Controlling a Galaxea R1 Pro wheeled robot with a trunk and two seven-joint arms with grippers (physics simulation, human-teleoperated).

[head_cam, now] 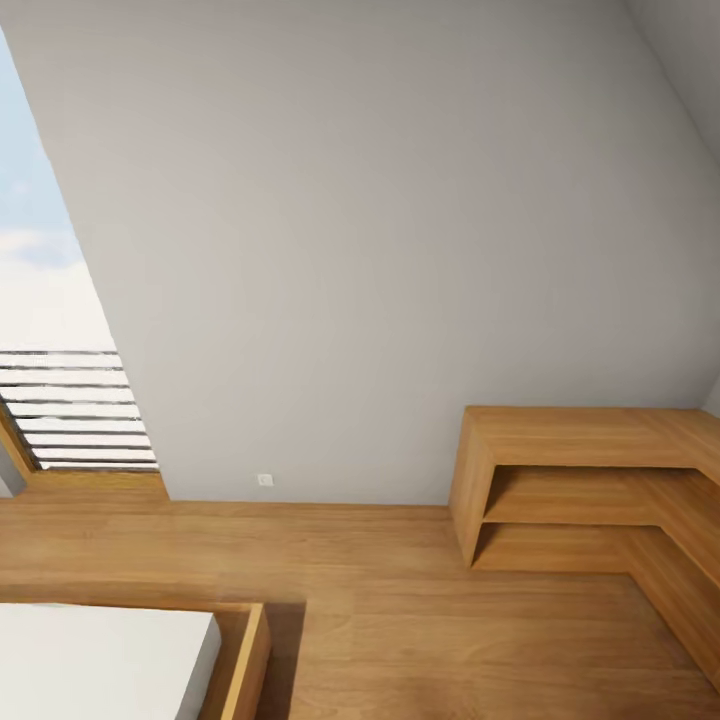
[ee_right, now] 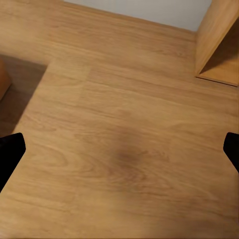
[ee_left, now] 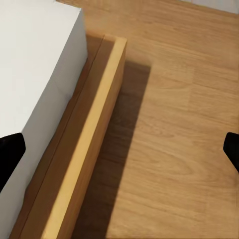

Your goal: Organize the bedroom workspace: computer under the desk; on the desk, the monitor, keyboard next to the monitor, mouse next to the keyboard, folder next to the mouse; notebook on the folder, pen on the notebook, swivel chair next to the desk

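My left fingers (ee_left: 119, 149) and right fingers (ee_right: 119, 149) hang spread wide and empty over the light wood plank floor (head_cam: 400, 610), beside the low wooden bed with white mattress (head_cam: 100, 660). I judge I'm in transit: turn from the bed until the black tabletop appears.
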